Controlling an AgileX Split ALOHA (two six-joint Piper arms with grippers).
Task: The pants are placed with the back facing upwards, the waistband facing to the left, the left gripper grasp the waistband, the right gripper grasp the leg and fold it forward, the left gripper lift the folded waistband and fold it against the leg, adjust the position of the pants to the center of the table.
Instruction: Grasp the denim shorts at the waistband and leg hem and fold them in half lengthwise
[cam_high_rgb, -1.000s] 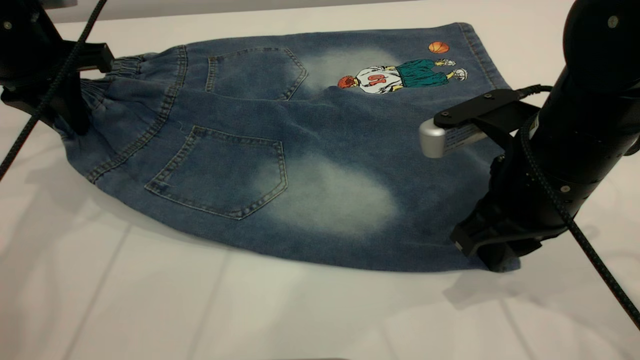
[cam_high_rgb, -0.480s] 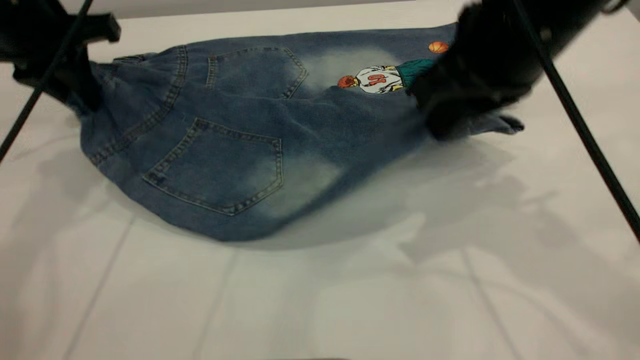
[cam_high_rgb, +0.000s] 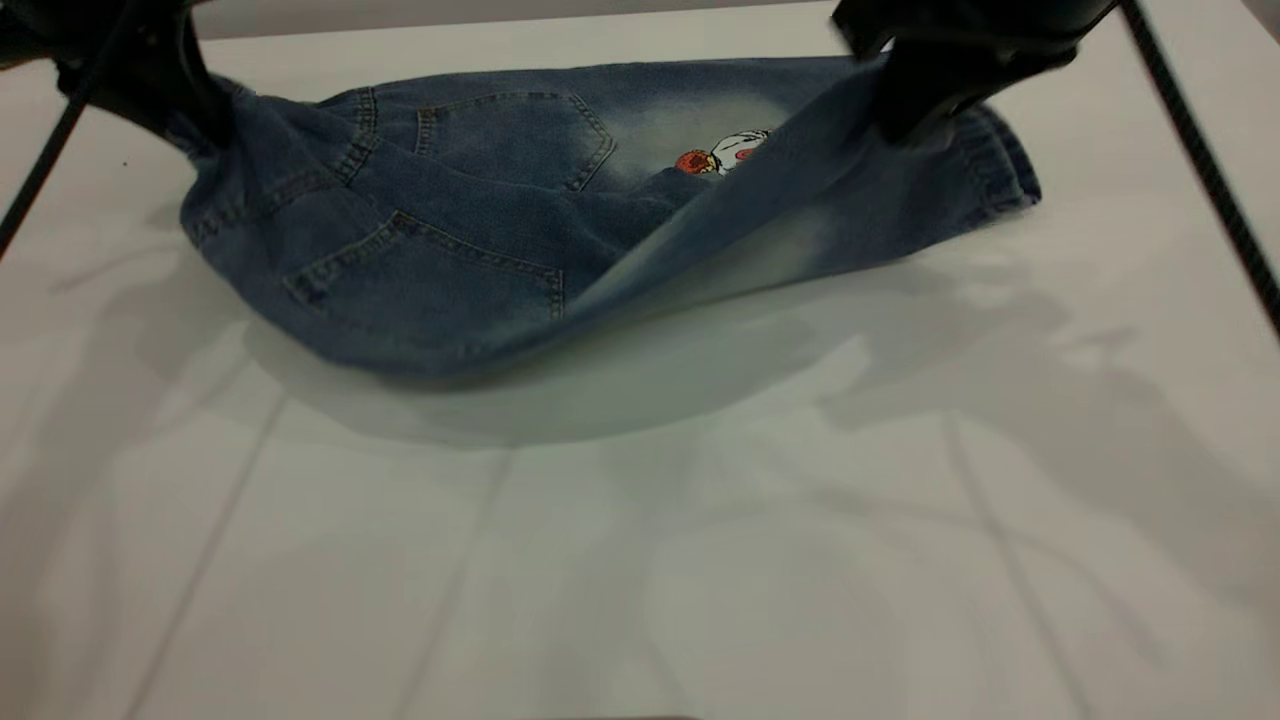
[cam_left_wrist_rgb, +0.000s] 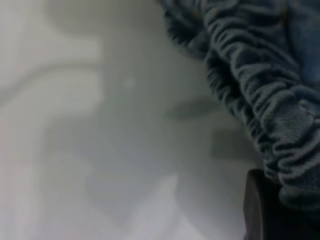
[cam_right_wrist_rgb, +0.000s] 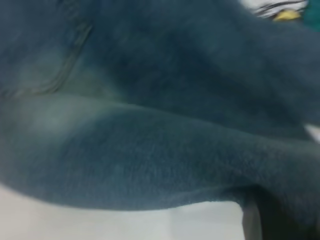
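The blue denim pants (cam_high_rgb: 470, 250) lie on the far half of the white table (cam_high_rgb: 640, 560), back pockets up, with the near half raised off the surface. At the far left my left gripper (cam_high_rgb: 185, 115) is shut on the puckered waistband (cam_left_wrist_rgb: 270, 100), one finger (cam_left_wrist_rgb: 257, 210) showing under the gathers. At the far right my right gripper (cam_high_rgb: 910, 105) is shut on the hem of the plain leg (cam_high_rgb: 800, 210). That leg hangs slanted over the other one and covers most of the cartoon print (cam_high_rgb: 725, 152). The right wrist view is filled by the leg's denim (cam_right_wrist_rgb: 165, 165).
Black braided cables run down from the arms at the left edge (cam_high_rgb: 40, 180) and the right edge (cam_high_rgb: 1200, 150). The pants cast a broad shadow on the tabletop in front of them (cam_high_rgb: 600, 400).
Both grippers have risen and moved toward the far side. The right one carried the plain leg up from the near edge and over the printed leg; the left lifted the waistband.
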